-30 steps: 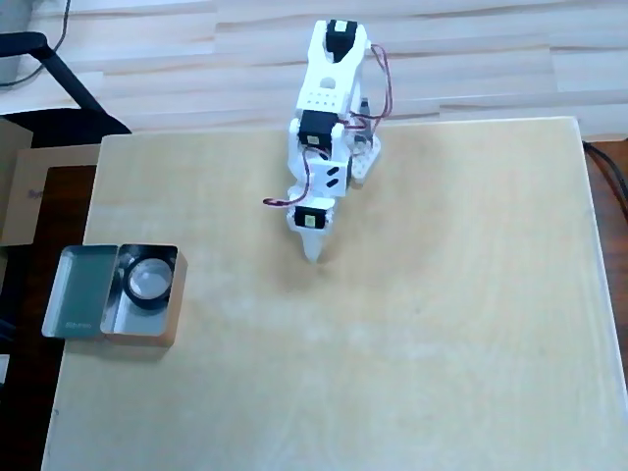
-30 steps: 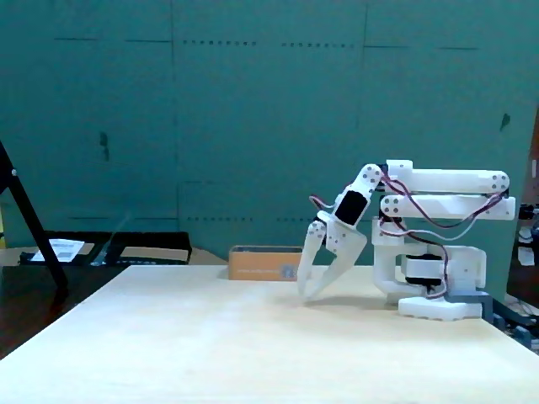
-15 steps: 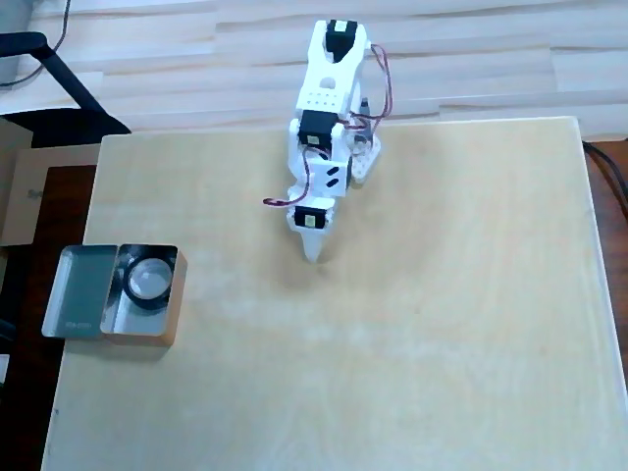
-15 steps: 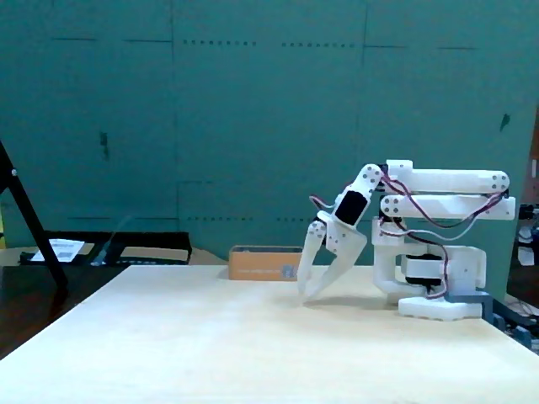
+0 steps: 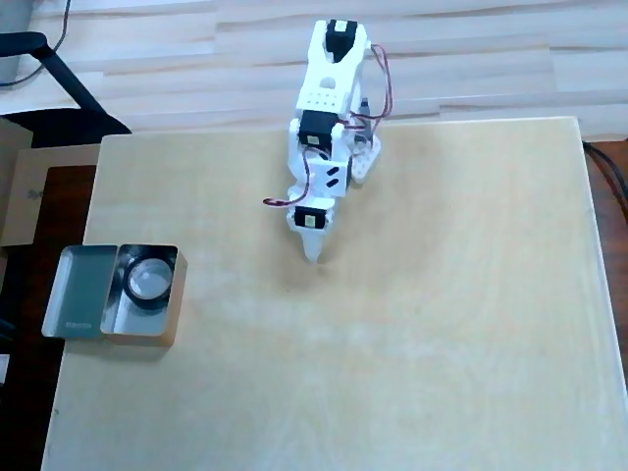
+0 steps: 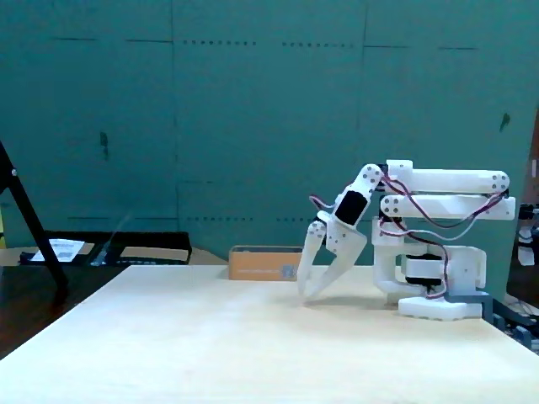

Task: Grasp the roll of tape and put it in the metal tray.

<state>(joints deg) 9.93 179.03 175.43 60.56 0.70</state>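
In the fixed view the end effector (image 6: pixel 305 290) points down at the pale worktop (image 6: pixel 253 337) with its two white fingers closed together at the tips, which sit at or just above the surface, and nothing is between them; in the overhead view it (image 5: pixel 313 257) shows only as a narrow white point in front of the arm's base. The roll of tape (image 5: pixel 146 284) lies flat inside the metal tray (image 5: pixel 169 306), near the worktop's left edge in the overhead view, well apart from the end effector, with a flat grey-green panel (image 5: pixel 80 304) adjoining the tray's left side
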